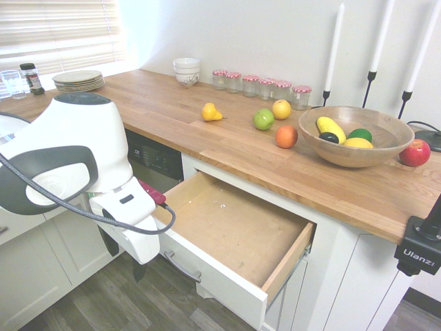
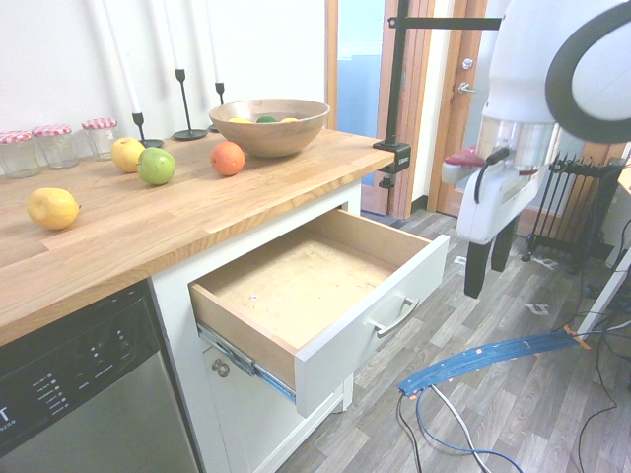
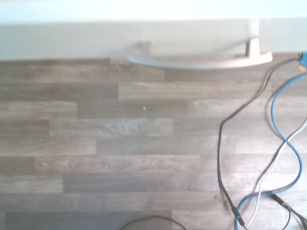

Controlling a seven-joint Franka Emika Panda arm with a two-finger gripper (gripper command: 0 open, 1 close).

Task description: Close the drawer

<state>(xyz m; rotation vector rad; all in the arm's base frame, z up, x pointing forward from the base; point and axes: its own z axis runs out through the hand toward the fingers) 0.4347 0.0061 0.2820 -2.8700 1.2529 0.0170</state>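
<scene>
Drawer (image 2: 325, 286): pulled far out from under the butcher-block countertop (image 1: 207, 131), plywood bottom bare, nothing visible inside.
Drawer front (image 2: 380, 315): white panel facing the room, long axis level and parallel to the counter edge.
Bar handle (image 3: 199, 61): slim, silver, lying along the panel's length; seen from straight above in the wrist view, over grey wood-look flooring (image 3: 120, 143).
Gripper (image 2: 490, 261): pointing straight down, dark fingers spread apart, holding nothing.
Gripper versus drawer: on the room side of the front panel, just beyond it and apart from it, near the panel's height; no contact visible.
Direction that counts: drawer lies from the gripper toward the cabinet, square to the panel's long axis.
Judged next need: bringing the fingers against the panel face near the handle, then pushing level toward the cabinet.
Risk, judged: off-centre push could skew the box on its slides.
</scene>
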